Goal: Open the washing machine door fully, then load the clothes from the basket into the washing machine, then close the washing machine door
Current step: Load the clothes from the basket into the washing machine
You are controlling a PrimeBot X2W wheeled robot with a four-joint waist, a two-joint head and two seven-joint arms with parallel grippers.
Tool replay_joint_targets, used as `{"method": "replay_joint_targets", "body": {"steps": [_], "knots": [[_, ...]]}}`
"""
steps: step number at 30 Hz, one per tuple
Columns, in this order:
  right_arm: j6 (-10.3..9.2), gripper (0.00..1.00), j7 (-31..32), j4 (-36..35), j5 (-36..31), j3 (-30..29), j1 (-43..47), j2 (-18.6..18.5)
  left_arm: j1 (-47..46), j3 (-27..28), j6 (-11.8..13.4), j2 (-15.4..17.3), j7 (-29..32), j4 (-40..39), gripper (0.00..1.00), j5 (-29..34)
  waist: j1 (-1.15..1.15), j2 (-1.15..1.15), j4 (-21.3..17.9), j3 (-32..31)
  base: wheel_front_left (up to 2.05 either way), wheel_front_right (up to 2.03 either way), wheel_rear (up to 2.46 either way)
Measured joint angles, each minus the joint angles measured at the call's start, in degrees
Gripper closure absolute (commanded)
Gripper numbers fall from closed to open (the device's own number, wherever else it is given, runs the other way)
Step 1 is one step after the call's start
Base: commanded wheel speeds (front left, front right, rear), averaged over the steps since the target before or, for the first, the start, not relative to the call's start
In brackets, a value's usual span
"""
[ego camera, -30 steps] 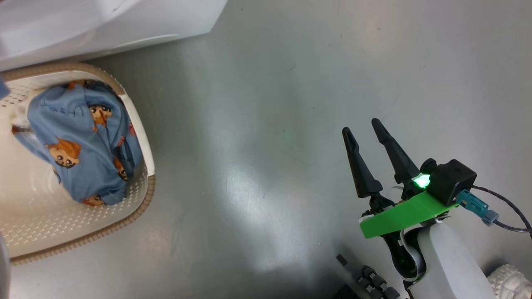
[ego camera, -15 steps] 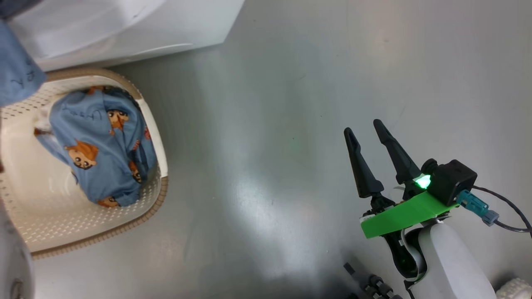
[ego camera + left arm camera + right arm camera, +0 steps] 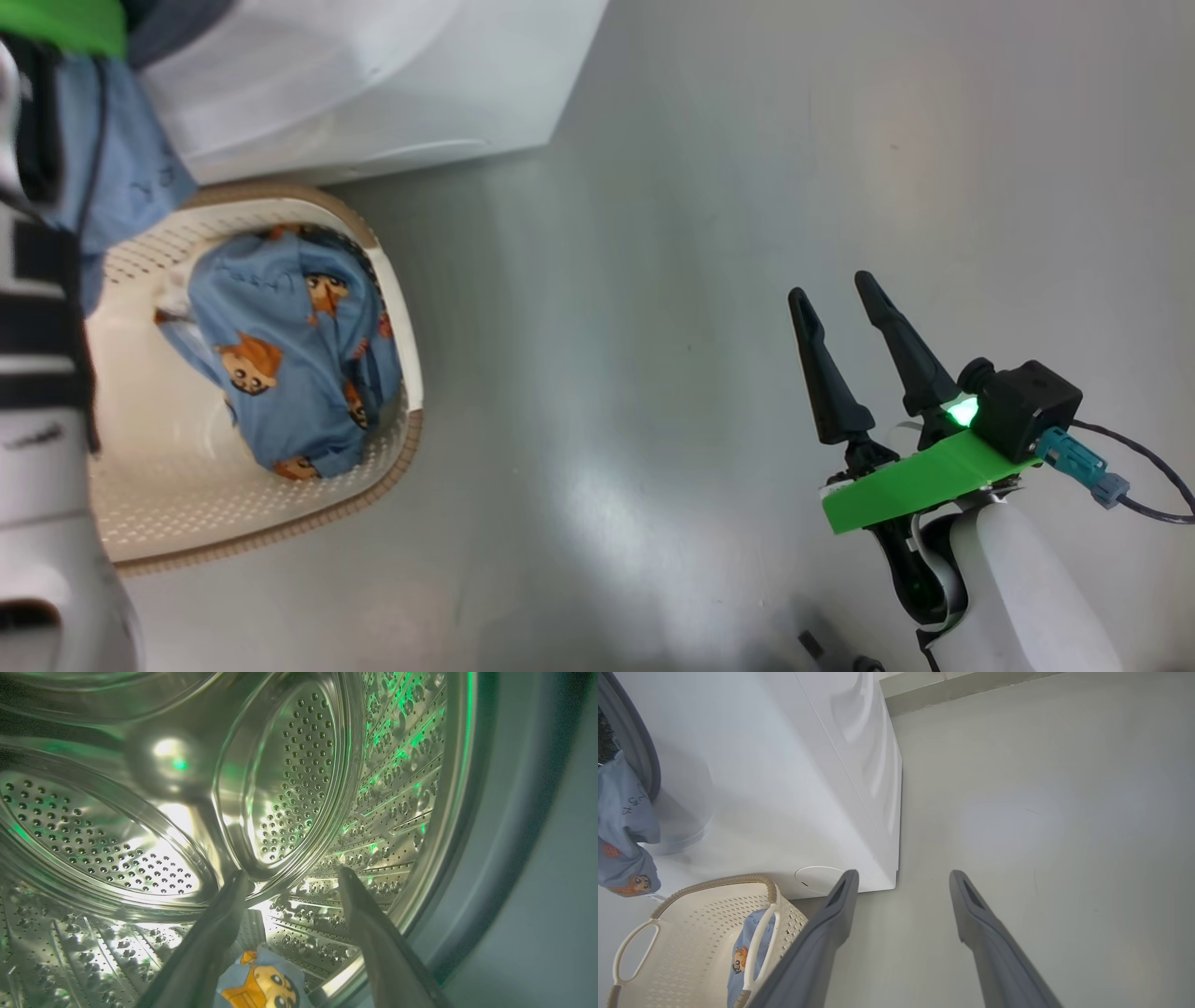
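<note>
My left gripper reaches inside the washing machine's perforated steel drum, its fingers spread open. A light-blue garment with an orange fox face lies low between those fingers, near their base. The same garment hangs out of the machine's opening, over the grey gasket. The cream basket stands on the floor against the white washing machine and holds another bundle of fox-print clothes. My right gripper hovers open over bare floor, far right of the basket. The door is out of view.
My pale left forearm runs up the head view's left edge, beside the basket. A grey glossy floor stretches between the basket and my right arm. A cable trails from the right wrist camera. A low wall skirting lies beyond the machine.
The head camera has swung, shifting the basket and machine rightward in view. My left forearm and the hanging blue garment have come into the left edge. The right gripper holds the same pose.
</note>
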Motion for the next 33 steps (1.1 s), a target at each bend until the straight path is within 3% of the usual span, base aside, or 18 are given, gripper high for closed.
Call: {"method": "replay_joint_targets", "body": {"steps": [20, 33], "knots": [[0.0, 0.0, 0.0, 0.6, -1.2, -1.6, 1.8, -0.2, 24.2, 4.6, -1.2, -5.1, 0.0, -17.7, 0.0, -1.5, 0.0, 0.0, 3.7, -6.0, 0.0, 0.0, 0.0], [0.0, 0.0, 0.0, 0.7, -1.2, -1.4, 1.8, -0.2, 38.1, 8.2, -1.0, -7.7, 0.0, -27.2, 0.0, -3.5, 0.0, 0.0, 3.6, -6.4, 0.0, 0.0, 0.0]]}}
